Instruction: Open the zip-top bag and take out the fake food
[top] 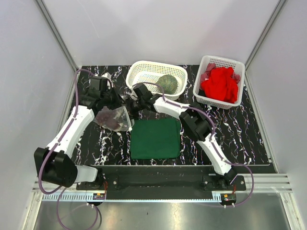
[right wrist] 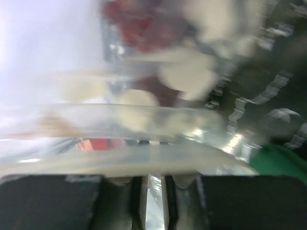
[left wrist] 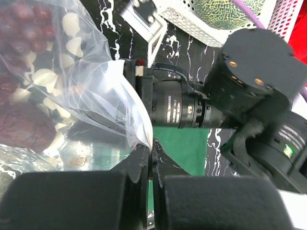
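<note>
- The zip-top bag is between my two grippers, left of centre, just beyond the far left corner of the green cloth. It looks lifted off the table.
- It is thin, clear, crinkly film: light, limp and slick. I judge it will sag wherever I do not hold it, and a shallow pinch could slide off.
- The weight sits low, in the dark red berry clusters and pale pieces bunched in the belly. They may swing if I jerk.
- The best hold, I think, is the stiffer rim by the zip, one lip per gripper, pulled apart.
- My left gripper is clamped on a corner of the film, fingertips together.
- My right gripper has its fingers close, with only a slit between. That view is blurred, so I cannot tell whether film is caught there.
- My left arm reaches far, then bends in towards centre. My right arm stretches across from the right, its wrist facing the left one.
- The green ball lies in the far white basket.
</note>
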